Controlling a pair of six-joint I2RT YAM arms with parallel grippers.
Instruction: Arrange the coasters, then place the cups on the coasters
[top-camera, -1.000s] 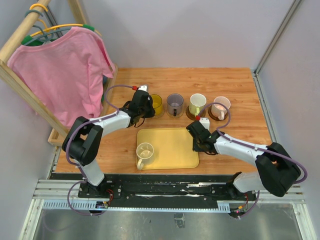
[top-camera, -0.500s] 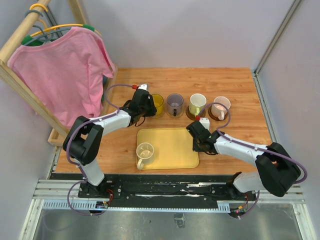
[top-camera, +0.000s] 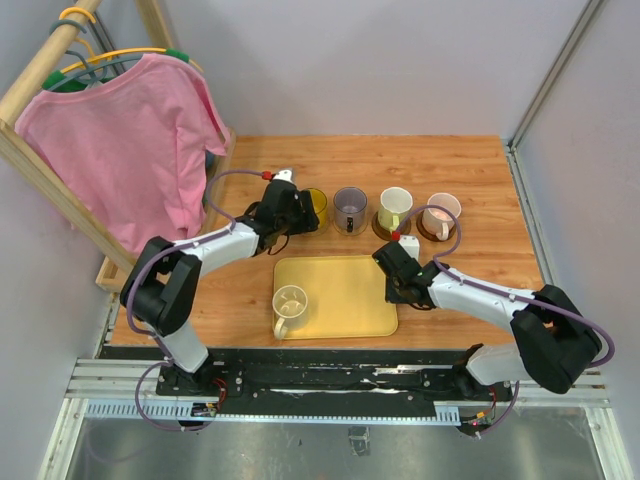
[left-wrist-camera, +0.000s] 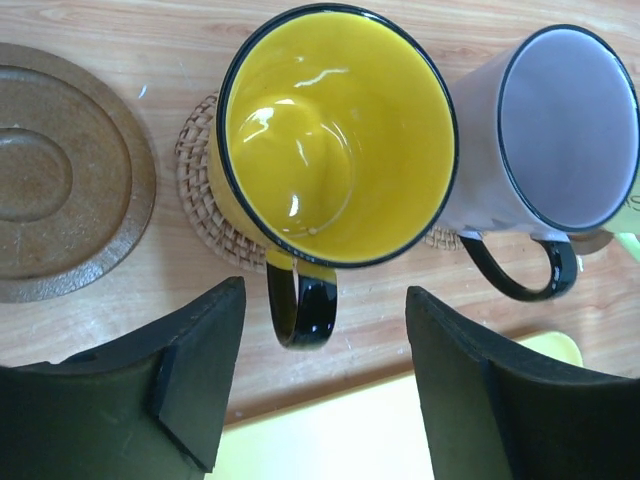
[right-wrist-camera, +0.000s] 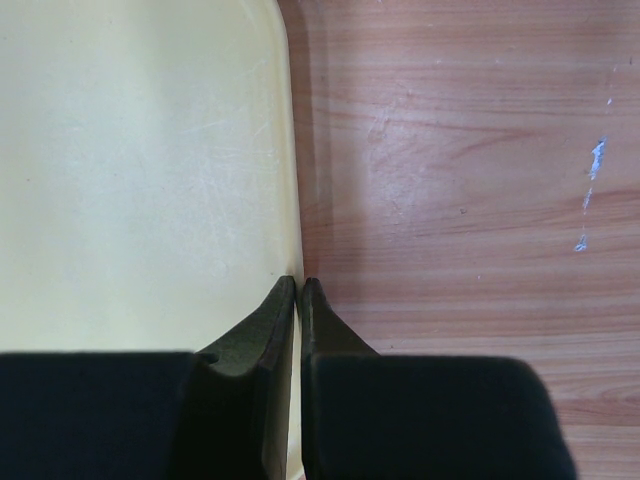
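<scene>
A yellow cup (left-wrist-camera: 335, 140) stands on a tan woven coaster (left-wrist-camera: 198, 205), its black handle (left-wrist-camera: 300, 310) pointing at my left gripper (left-wrist-camera: 325, 335). That gripper is open, its fingers apart on either side of the handle without touching it. An empty dark brown coaster (left-wrist-camera: 60, 170) lies to the left, a purple-grey cup (left-wrist-camera: 565, 130) to the right. From above, the yellow cup (top-camera: 314, 205), purple-grey cup (top-camera: 350, 208), white cup (top-camera: 395, 208) and pink cup (top-camera: 441, 213) form a row. A cream cup (top-camera: 290, 302) sits on the yellow tray (top-camera: 345, 300). My right gripper (right-wrist-camera: 298, 285) is shut, empty, over the tray's right edge.
A wooden rack with a pink shirt (top-camera: 130, 140) stands at the left of the table. Grey walls close in the back and right. Bare wood (right-wrist-camera: 470, 150) lies to the right of the tray.
My left gripper's jaws have spread apart, letting go of the yellow cup's handle. The right arm has not moved.
</scene>
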